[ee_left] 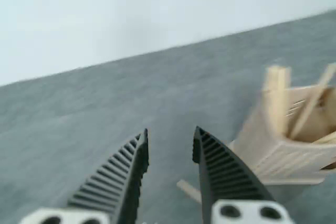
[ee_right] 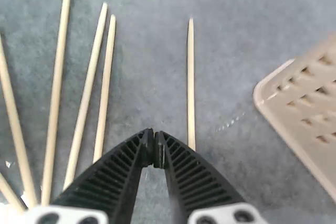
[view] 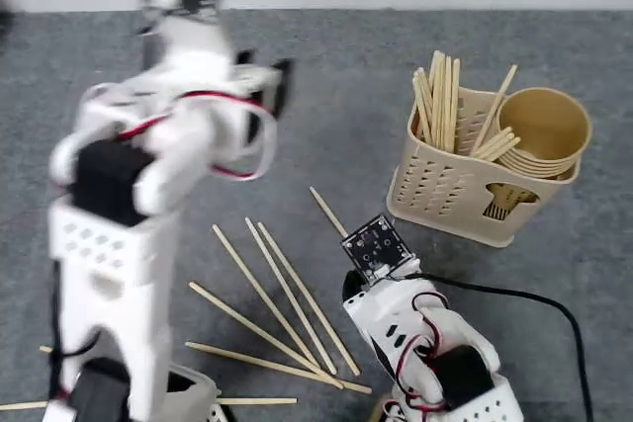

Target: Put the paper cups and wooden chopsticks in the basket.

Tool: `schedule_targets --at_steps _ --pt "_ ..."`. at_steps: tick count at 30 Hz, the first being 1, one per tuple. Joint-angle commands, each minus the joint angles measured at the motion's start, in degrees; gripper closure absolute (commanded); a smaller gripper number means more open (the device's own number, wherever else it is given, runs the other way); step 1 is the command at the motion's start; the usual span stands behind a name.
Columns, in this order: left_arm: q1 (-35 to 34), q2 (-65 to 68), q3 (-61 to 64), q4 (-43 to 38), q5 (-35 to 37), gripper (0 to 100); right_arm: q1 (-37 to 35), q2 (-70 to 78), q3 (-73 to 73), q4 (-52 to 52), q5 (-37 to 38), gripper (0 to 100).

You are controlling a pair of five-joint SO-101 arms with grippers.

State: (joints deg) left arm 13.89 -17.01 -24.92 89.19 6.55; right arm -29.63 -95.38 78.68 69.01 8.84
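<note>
High, left wrist and right wrist views of two white arms at a grey, felt-like bench (view: 346, 76).

(a) Basket. A beige perforated plastic basket (view: 445, 190) stands upright on the far right part of the bench. One compartment holds a bundle of pale wooden chopsticks (view: 440, 96) standing on end. The other holds a nested stack of tan paper cups (view: 544, 126), mouths up, with a few more sticks leaning against the stack's rim.

(b) Loose sticks. Several more pale wooden chopsticks (view: 287, 303) lie flat on the bench in a loose fan between the two arm bases, some crossing at their near ends. A single chopstick (view: 328, 212) lies apart from the fan, between it and the basket. In the right wrist view this single stick (ee_right: 190, 77) runs just beside the fingertips, with the fan sticks (ee_right: 84, 77) on one side and a corner of the basket (ee_right: 304, 114) on the other.

(c) Right hand. The right hand (ee_right: 154, 135) is low over the bench, its black ribbed fingers together at the tips with nothing between them. The single stick lies just beside them, not gripped. A black cable (view: 534, 298) trails from the right arm (view: 415, 333) across the bench.

(d) Left hand. The left hand (view: 265, 76) is raised well above the bench, well apart from the basket. In its own view the left hand (ee_left: 169, 137) has its fingers apart and holds nothing; the basket (ee_left: 283, 150) appears beyond it.
</note>
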Motion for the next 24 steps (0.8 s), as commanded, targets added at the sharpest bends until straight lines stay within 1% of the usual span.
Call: schedule_targets --at_steps 1,6,11,14,15,17,20,24 --pt "-5.7 -4.9 -1.9 4.7 -2.8 86 -0.6 1.4 -6.2 0.1 1.9 99.1" --pt "-15.6 -7.1 -1.6 10.9 -3.1 86 -5.4 13.1 -12.2 -0.1 3.2 99.1" --pt "-25.1 -9.8 6.5 10.9 -2.8 86 -9.2 30.6 -21.4 -0.7 3.0 98.9" --pt "-28.7 -12.2 12.9 9.0 -3.0 86 -11.3 41.1 -25.6 -3.2 2.9 98.4" --pt "-30.0 -13.2 14.9 8.2 -3.0 86 -11.9 44.6 -26.9 -4.0 2.8 96.6" --pt "-32.3 -15.1 18.7 6.1 -3.0 86 -13.0 51.6 -29.5 -5.3 1.8 90.5" --pt "-35.4 -18.2 24.5 2.8 -3.0 86 -14.4 61.8 -33.8 -7.9 -2.6 81.9" --pt "-38.1 -21.7 32.9 -1.6 -3.0 86 -16.7 75.6 -41.8 -8.4 -5.0 80.1"
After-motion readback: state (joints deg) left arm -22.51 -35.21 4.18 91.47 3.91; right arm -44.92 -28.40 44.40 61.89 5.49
